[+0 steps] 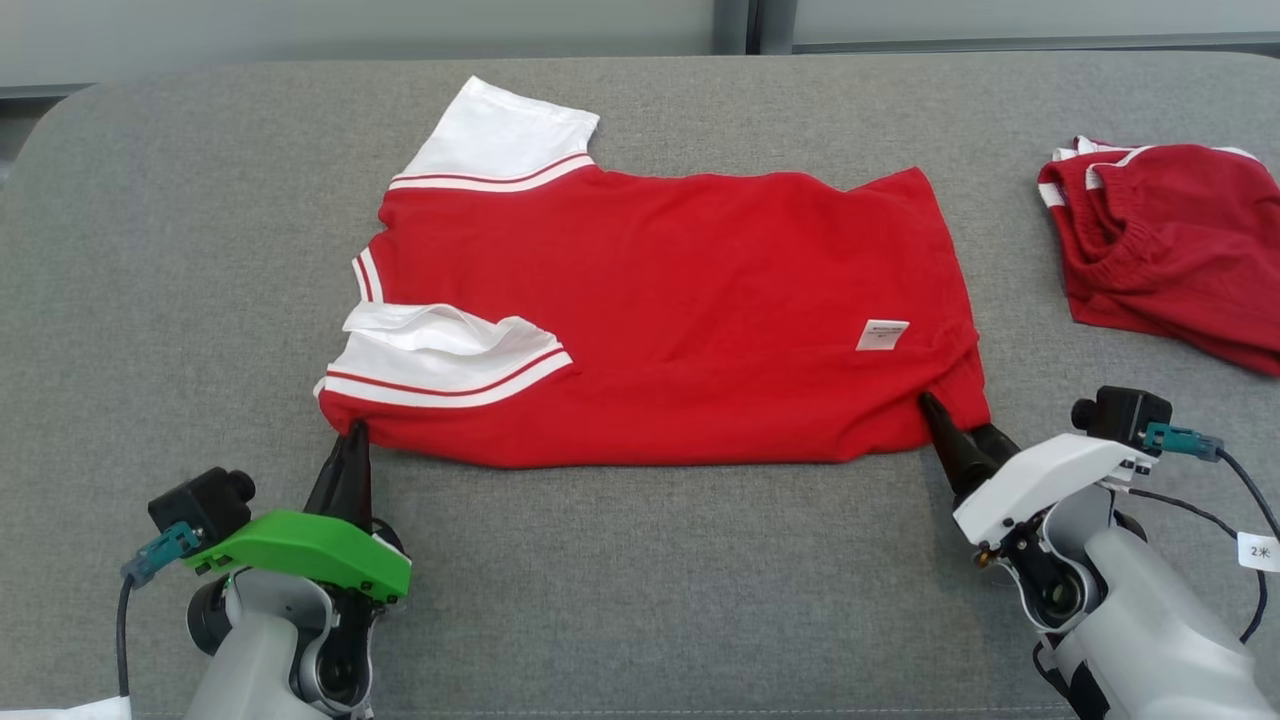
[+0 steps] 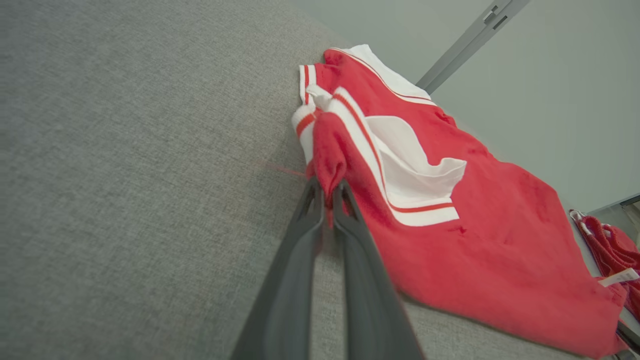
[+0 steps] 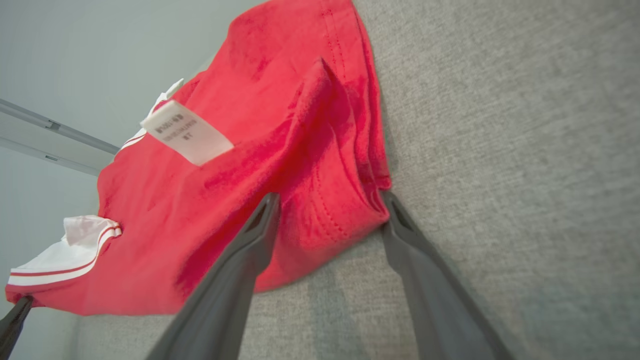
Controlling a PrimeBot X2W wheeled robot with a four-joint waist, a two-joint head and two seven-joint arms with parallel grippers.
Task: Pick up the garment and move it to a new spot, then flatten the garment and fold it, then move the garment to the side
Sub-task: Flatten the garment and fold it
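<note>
Red garment (image 1: 660, 320) with one near corner tight in left claw (image 2: 328, 187), other apparently inside wide right claw (image 3: 330, 197)

Bright, even, diffuse light — shadows are faint and soft. Both wrist views bow at the edges; the left gripper (image 2: 327, 192) looks smeared, perhaps defocused.
</note>
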